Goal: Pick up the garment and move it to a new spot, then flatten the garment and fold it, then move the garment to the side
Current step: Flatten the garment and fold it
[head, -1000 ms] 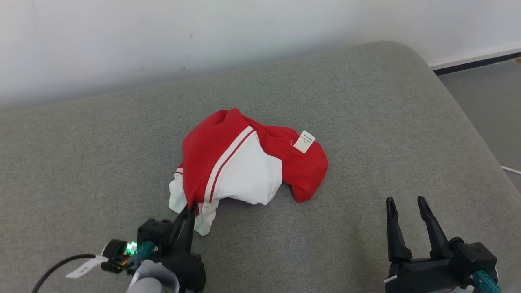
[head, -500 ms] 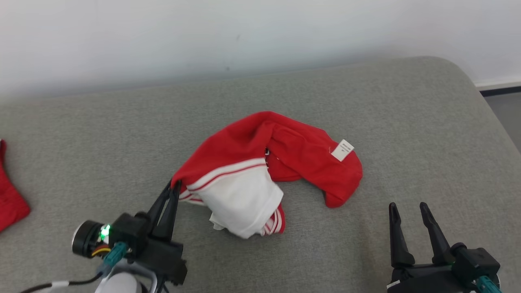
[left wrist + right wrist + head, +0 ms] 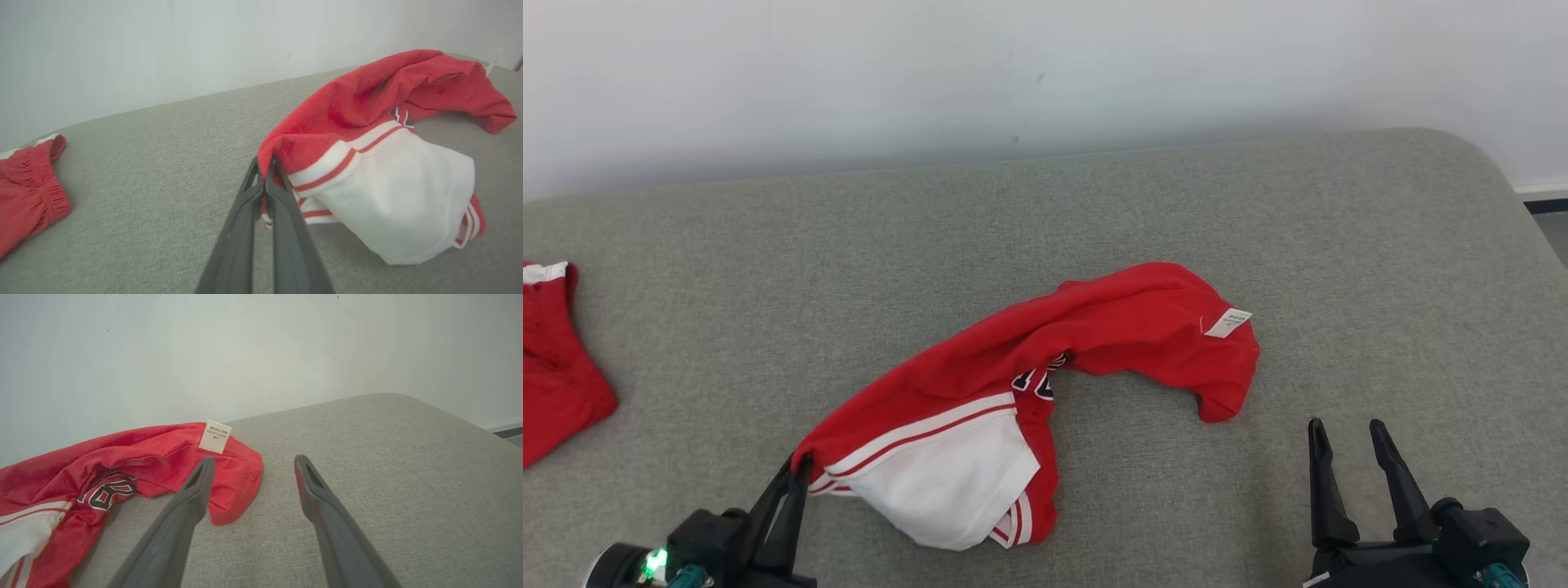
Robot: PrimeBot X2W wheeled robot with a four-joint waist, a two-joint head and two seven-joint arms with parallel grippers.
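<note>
The red-and-white jersey [image 3: 1086, 343] lies as a crumpled band across the middle of the grey bench [image 3: 1176, 188], with its white care label [image 3: 1229, 322] at the right end. The left gripper [image 3: 796, 467] is clenched on the jersey's red edge near the front edge. The right gripper [image 3: 1345, 426] is spread wide and holds nothing, near the front right corner and clear of the cloth. Red shorts [image 3: 556, 359] lie at the left edge.

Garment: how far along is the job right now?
Done: the left gripper is shut on a red edge of the garment. In hand: the move; that end is raised, the rest lies crumpled on the grey cushion. Left: flattening, folding, moving it aside. The right gripper is open, clear of the cloth.
</note>
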